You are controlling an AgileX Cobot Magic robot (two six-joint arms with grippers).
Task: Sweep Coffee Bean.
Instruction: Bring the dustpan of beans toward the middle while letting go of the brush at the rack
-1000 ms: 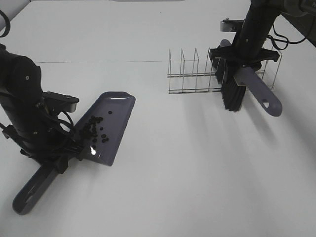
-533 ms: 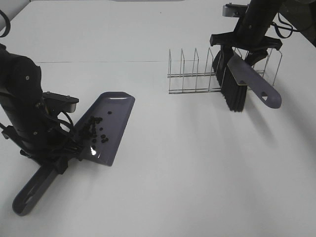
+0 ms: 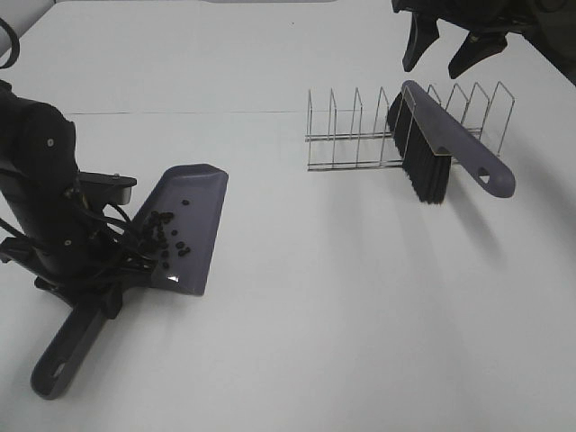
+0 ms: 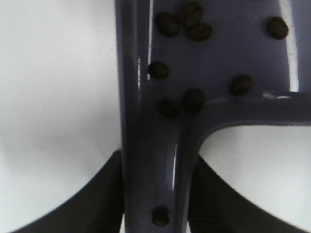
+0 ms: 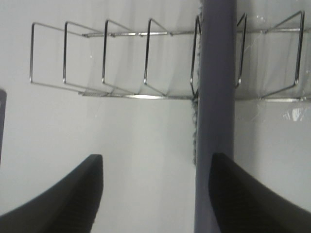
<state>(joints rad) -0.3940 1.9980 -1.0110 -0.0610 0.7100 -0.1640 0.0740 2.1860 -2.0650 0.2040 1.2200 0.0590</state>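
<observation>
The grey-purple dustpan [image 3: 191, 216] lies on the white table at the left, with several coffee beans [image 3: 166, 238] in its tray. My left gripper [image 3: 97, 286] is shut on the dustpan's handle [image 3: 65, 355]. In the left wrist view the handle [image 4: 155, 160] runs between my dark fingers [image 4: 99, 201], and beans [image 4: 193, 99] lie at the back of the tray. The brush [image 3: 450, 139] leans in the wire rack [image 3: 355, 135], bristles [image 3: 425, 171] down. My right gripper [image 3: 453, 40] is open and empty, high above the brush. The right wrist view shows the brush handle [image 5: 215, 97] below the gripper [image 5: 155, 194].
The wire rack [image 5: 121, 63] has several upright dividers and stands at the back right of the table [image 3: 360, 297]. A faint seam line runs across the table behind the dustpan.
My right gripper has opened, let go of the brush and risen away; the brush now leans in the rack. My left arm has turned the dustpan slightly to the left.
</observation>
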